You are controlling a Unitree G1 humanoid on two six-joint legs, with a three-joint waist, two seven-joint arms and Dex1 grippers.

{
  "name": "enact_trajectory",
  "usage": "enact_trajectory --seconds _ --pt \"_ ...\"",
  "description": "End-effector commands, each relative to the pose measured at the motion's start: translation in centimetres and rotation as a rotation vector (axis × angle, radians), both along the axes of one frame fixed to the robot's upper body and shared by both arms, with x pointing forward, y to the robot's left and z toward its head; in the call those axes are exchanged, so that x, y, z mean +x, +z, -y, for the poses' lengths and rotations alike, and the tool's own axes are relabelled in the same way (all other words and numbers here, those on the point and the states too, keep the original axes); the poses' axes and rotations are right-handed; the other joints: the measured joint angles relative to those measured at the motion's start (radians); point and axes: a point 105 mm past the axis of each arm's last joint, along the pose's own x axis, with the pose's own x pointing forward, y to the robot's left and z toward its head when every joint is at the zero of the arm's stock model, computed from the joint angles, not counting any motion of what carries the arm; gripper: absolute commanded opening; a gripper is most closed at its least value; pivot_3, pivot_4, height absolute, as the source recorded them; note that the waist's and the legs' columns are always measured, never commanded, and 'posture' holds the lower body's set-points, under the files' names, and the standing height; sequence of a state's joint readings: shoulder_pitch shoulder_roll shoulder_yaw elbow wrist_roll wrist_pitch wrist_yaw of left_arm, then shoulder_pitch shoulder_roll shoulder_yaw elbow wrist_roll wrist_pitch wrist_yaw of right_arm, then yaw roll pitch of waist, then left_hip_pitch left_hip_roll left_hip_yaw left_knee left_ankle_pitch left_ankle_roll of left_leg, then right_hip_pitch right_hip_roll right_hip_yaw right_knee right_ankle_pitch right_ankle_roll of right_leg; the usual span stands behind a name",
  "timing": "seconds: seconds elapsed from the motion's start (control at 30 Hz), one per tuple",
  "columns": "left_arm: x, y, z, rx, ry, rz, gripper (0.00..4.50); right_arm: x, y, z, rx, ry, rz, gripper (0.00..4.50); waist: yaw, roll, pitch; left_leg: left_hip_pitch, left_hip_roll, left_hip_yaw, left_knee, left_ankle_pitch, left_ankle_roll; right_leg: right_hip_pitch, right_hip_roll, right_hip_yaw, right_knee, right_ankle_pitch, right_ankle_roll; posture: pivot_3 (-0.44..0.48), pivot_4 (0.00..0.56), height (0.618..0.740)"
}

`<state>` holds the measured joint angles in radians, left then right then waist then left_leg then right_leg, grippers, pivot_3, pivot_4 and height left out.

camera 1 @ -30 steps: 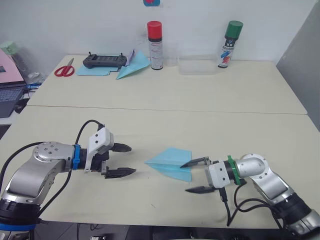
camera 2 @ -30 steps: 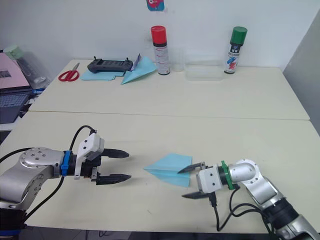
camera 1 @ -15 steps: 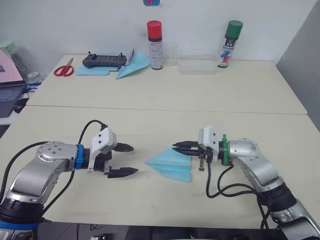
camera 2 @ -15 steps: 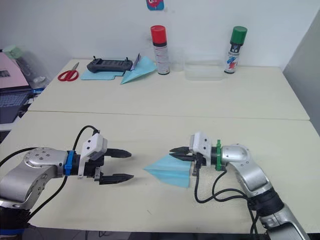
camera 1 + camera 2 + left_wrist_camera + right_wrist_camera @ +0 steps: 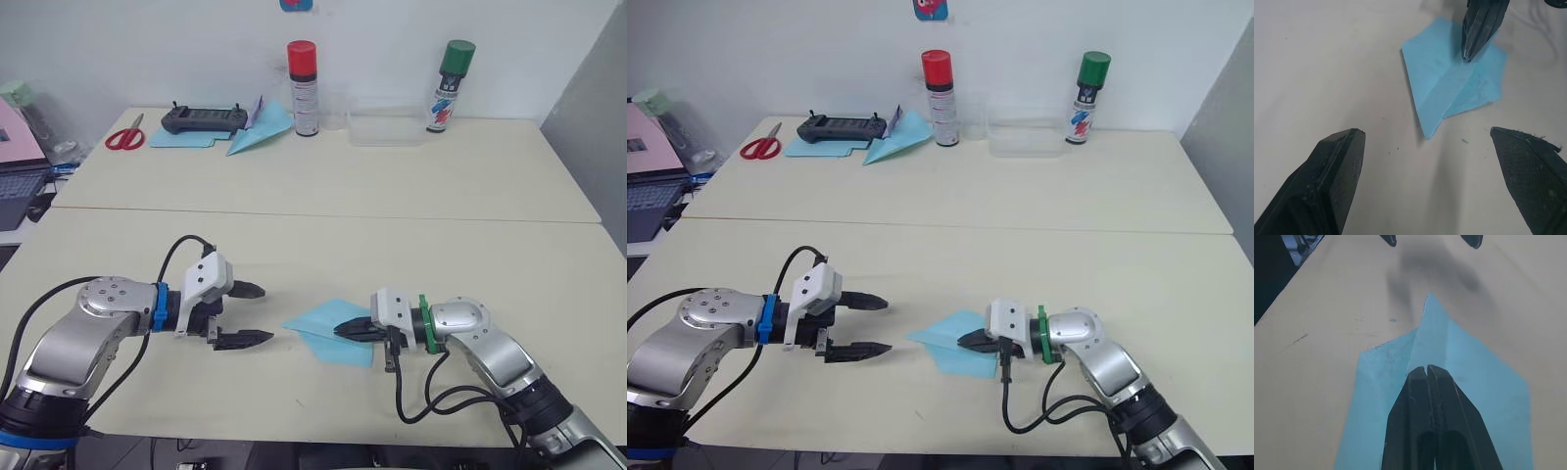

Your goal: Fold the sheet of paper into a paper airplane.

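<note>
right gripper (image 5: 345, 330) is pinched shut, pressing its tips flat on the sheet of paper (image 5: 328, 320), so I'd drag slowly along the crease while the wide-open, empty left gripper (image 5: 257, 314) hovers clear of the nose

The sheet of paper (image 5: 328, 328) is light blue and already folded into a pointed wedge, with a raised crease running down its middle to the tip. It lies flat on the counter (image 5: 323, 235) near the front edge, its sharp nose pointing toward the robot's left side.
</note>
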<state>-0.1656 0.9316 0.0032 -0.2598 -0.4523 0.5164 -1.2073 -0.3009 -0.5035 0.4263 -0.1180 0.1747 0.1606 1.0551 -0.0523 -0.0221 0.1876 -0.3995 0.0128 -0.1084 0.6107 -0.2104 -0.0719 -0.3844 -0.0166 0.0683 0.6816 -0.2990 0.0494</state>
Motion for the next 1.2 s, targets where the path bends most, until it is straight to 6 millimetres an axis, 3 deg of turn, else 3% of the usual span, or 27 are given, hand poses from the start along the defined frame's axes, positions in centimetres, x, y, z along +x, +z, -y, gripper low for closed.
enact_trajectory --seconds 0.03,0.3,0.53,0.67,1.03,1.2 --pt "0.0 0.7 1.0 -0.014 -0.032 0.033 4.5 -0.2 0.2 -0.1 -0.015 0.031 0.03 0.03 0.0 0.0 0.0 0.0 0.0 0.0 0.0 0.0 0.0 0.0 0.0 0.0 0.0 0.0 0.0 0.0 0.15 0.74" --pt "-0.6 0.8 3.0 -0.049 -0.086 0.026 4.5 0.2 -1.9 0.6 -0.163 0.088 0.157 0.03 0.0 0.0 0.0 0.0 0.0 0.0 0.0 0.0 0.0 0.0 0.0 0.0 0.0 0.0 0.0 0.0 0.15 0.74" --pt "-0.5 0.5 5.6 -0.123 -0.094 0.047 4.5 0.3 -2.2 0.9 -0.198 0.113 0.209 0.03 0.001 0.0 0.0 0.004 0.0 0.0 0.001 0.0 0.0 0.005 0.0 0.0 0.0 0.0 0.0 0.0 0.15 0.74" --pt "-0.7 0.1 6.7 -0.18 -0.082 0.04 3.63 0.4 -2.0 1.3 -0.194 0.091 0.214 0.0 0.002 -0.001 0.0 0.005 0.0 0.0 0.002 0.0 0.0 0.006 0.0 0.0 0.0 0.0 0.001 0.0 0.15 0.74" --pt "-1.0 -2.5 6.8 -0.154 -0.055 -0.032 0.13 0.4 -1.9 1.5 -0.197 0.08 0.213 0.0 0.004 -0.001 0.0 0.009 -0.001 0.0 0.002 0.0 0.0 0.011 0.0 0.0 -0.001 0.0 0.001 0.0 0.15 0.74" --pt "-0.6 -5.4 6.0 -0.042 -0.004 -0.055 0.01 0.4 -1.8 1.6 -0.196 0.077 0.214 0.0 0.004 -0.001 -0.001 0.009 -0.001 -0.001 0.002 0.0 0.0 0.011 0.0 0.0 -0.001 0.0 0.001 0.0 0.15 0.74"
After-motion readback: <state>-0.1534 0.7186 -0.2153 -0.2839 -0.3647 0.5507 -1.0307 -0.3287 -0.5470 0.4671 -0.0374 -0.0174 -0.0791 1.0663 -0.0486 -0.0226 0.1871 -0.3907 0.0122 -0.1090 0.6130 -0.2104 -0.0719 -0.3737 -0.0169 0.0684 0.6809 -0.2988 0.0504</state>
